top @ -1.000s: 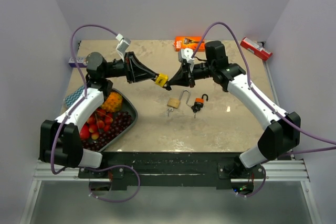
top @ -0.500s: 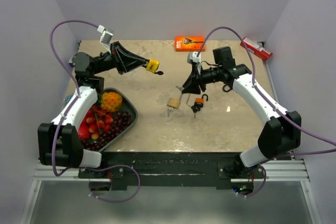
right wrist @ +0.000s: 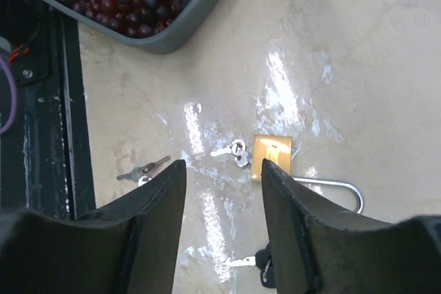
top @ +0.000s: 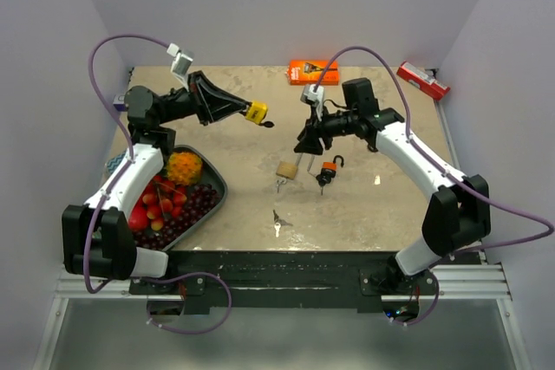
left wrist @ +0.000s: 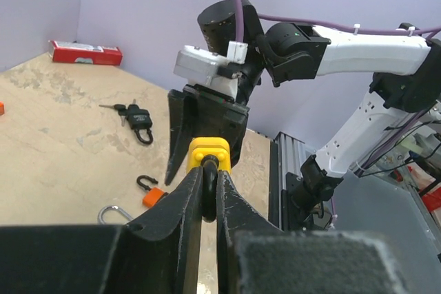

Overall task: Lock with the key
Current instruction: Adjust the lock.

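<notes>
The beige stone-patterned table top (top: 381, 214) carries all loose parts. A grey plastic tray of fruit (top: 214, 199) sits at its near left, well apart from the work.

The left gripper (top: 247, 111) is raised over the left half of the table. Its jaws are almost closed and clamp the small yellow padlock (top: 256, 112). In the left wrist view the fingers pinch a dark part just under the yellow body. Whether this is the shackle, and whether it is open, cannot be told.

The right gripper (top: 303, 146) hangs above the brass padlock (top: 286, 171) with jaws parted and nothing between them.

The brass padlock lies flat near table centre. Its silver shackle (right wrist: 331, 194) is swung open, and a small key ring (right wrist: 234, 151) touches its body. Just beside it, to the right, lies an orange padlock with black shackle (top: 328, 167).

The loose silver key bunch (top: 277, 217) lies flat nearer the front edge, apart from all locks.

Handling, as judged:
- **Padlock bodies:** They are rigid and probably dense for their size. Grip across the flat faces and leave the keyway and shackle free.
- **Keys:** They are light, thin and stiff. They are likely to skid on the glossy surface and offer little edge when flat. Take hold at the bow or ring with fingers straddling it, and leave the blade protruding.
</notes>
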`<action>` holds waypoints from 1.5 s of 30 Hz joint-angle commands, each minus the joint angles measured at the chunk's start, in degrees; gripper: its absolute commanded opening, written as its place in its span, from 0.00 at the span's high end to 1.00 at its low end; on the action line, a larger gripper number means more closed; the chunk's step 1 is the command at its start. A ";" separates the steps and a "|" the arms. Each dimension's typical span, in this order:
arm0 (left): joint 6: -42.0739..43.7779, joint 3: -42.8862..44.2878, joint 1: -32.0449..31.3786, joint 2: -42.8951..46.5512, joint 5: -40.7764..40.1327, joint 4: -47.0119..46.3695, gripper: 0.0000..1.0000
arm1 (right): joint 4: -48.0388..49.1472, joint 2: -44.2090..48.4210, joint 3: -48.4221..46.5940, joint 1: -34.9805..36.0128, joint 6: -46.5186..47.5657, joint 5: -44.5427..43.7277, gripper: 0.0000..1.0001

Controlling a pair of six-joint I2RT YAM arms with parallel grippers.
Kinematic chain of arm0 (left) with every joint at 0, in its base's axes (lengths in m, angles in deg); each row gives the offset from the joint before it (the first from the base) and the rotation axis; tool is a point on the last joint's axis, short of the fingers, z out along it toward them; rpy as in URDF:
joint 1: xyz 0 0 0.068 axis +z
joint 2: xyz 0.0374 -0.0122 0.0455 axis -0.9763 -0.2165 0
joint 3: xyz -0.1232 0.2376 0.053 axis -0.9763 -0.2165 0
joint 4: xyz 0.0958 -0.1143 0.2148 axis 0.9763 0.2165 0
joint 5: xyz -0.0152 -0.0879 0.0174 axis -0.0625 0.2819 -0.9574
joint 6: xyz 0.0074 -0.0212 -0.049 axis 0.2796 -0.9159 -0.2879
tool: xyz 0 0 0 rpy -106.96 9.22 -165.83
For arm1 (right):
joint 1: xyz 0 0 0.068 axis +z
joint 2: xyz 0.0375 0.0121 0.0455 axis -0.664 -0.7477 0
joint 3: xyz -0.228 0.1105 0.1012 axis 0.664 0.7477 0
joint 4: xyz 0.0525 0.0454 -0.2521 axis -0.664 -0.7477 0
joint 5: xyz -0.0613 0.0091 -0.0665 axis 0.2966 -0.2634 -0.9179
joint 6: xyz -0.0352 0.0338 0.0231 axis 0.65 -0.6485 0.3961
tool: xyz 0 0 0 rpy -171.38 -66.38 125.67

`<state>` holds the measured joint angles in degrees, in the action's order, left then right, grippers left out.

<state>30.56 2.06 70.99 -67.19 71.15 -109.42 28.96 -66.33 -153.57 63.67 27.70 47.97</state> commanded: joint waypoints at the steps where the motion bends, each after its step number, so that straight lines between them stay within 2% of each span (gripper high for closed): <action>1: 11.91 0.19 0.18 2.49 0.27 9.55 1.00 | -2.50 -1.41 -0.22 -0.18 1.18 -3.31 0.41; 2: 16.50 0.27 0.17 3.54 0.19 14.67 1.00 | -2.06 -0.71 1.18 -0.18 0.23 -2.87 0.36; 3: 20.81 0.19 0.00 4.24 0.02 18.98 1.00 | -0.49 0.78 1.81 -0.09 -0.56 -2.60 0.15; 4: 27.21 -0.51 -0.18 4.95 -0.16 24.86 1.00 | 0.39 1.75 2.25 -0.09 -1.27 -2.51 0.08; 6: 30.43 -1.04 -1.49 6.71 -1.30 29.20 1.00 | 4.24 3.68 3.22 -0.18 -3.03 -2.77 0.05; 9: 27.20 -3.32 -3.16 8.11 -1.92 28.00 1.00 | 11.10 7.82 5.85 -0.01 -7.86 -2.43 0.04; 13: 23.06 -7.37 -5.62 9.78 -2.45 24.04 1.00 | 7.34 8.70 4.81 1.84 -6.28 0.73 0.03; 15: 21.92 -9.12 -7.46 10.40 -1.92 22.55 1.00 | 11.44 9.58 5.41 2.37 -10.05 3.01 0.02; 18: 13.94 -11.23 -8.70 10.41 -1.40 15.00 1.00 | 13.93 11.07 5.68 4.99 -12.00 4.26 0.01; 22: 1.99 -12.64 -8.79 8.74 -0.69 5.87 1.00 | 8.06 12.74 5.06 6.68 -2.35 0.14 0.01; 24: 0.21 -12.91 -8.79 8.65 -0.16 4.71 1.00 | 3.34 14.32 4.98 6.67 4.85 -0.57 0.01; 27: -4.18 -13.17 -8.79 7.60 1.50 1.20 1.00 | 1.89 18.26 7.25 6.68 10.40 -1.80 0.01; 35: -22.90 -15.72 -9.41 4.52 2.92 -18.23 1.00 | 13.74 25.66 14.64 11.07 15.59 -6.99 0.01; 45: -37.31 -17.21 -9.85 1.18 1.77 -33.69 1.00 | 16.22 30.50 18.07 16.95 21.31 -9.63 0.01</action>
<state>1.71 -14.92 61.55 -65.20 74.19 -129.37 41.55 -38.02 -136.39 78.27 45.21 40.23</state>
